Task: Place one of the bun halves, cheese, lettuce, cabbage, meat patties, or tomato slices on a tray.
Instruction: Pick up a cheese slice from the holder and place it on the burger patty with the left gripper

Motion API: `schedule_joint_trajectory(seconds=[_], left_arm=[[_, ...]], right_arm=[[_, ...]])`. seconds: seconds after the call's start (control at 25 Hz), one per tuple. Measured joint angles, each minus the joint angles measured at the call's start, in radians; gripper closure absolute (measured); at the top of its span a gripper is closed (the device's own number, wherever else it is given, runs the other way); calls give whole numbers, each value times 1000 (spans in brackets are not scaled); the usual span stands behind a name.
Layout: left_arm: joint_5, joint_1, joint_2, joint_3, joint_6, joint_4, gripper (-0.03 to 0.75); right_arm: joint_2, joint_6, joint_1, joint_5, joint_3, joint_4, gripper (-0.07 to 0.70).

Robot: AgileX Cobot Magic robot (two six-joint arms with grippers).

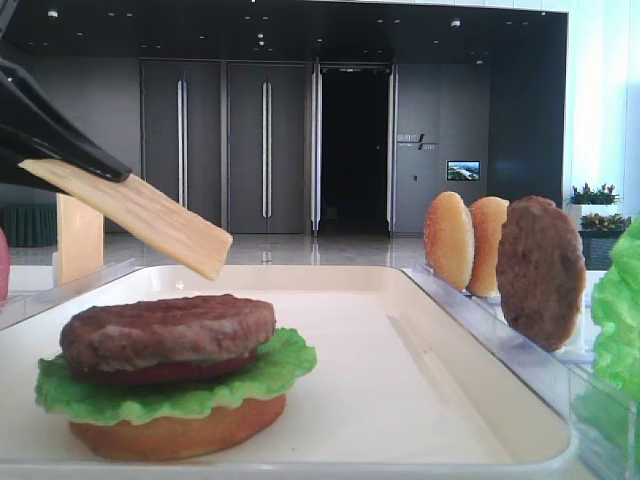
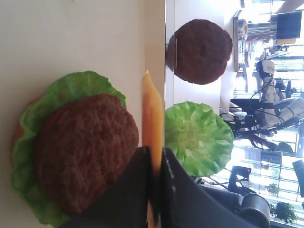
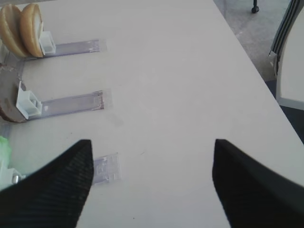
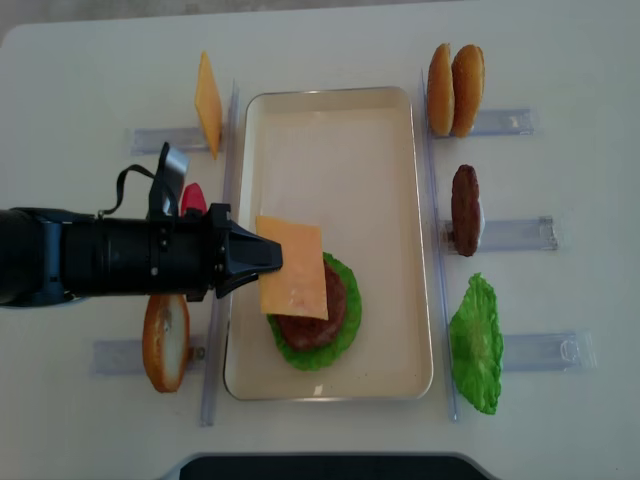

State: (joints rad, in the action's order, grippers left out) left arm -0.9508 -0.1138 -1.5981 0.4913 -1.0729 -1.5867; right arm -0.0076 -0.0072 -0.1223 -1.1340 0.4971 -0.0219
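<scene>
- Step in hand, by the look of it: laying the cheese (image 4: pixel 292 267) on the stacked burger at the near-left of the tray (image 4: pixel 380 200).
- Best done by levelling the slice first: tilted now, free corner sloping down toward the tray, clear of the top meat patty (image 1: pixel 168 330).
- Worth centring over the patty before lowering; from above the slice covers the patty's far-left part and overhangs on the left.
- Lower until the slice rests on the patty, then part the jaws and draw back left, low and straight, so as not to drag the slice or the lettuce (image 1: pixel 270 375) beneath.
- Risk, as a guess: a thin stiff slice may slide off the domed patty if dropped from height.
- Left tool (image 2: pixel 154 166): jaws pressed together on the cheese, pinching one edge; slice sticking out past the tips, touching nothing else.
- Right tool (image 3: pixel 152 175): jaws well apart, empty, hanging over bare worktop (image 3: pixel 190 71) right of the clear holders (image 3: pixel 71 102).
- Spare cheese (image 4: pixel 207 103) upright left of the tray; spare bun halves (image 4: pixel 455 88), patty and lettuce standing on the right.
</scene>
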Motion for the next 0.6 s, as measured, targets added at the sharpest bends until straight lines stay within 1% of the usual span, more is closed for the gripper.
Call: schedule_joint_trajectory(seconds=[0.16,0.24,0.32,0.6], left_arm=[[1,-21,0,0,0,1,692],[22,-51,0,0,-1,2,692],[47,-66,0,0,-1,2,692],[73,-71,0,0,4,2,692]], right_arm=[[0,0,0,0,0,0,104],[0,0,0,0,0,0,104],[0,0,0,0,0,0,104],[0,0,0,0,0,0,104]])
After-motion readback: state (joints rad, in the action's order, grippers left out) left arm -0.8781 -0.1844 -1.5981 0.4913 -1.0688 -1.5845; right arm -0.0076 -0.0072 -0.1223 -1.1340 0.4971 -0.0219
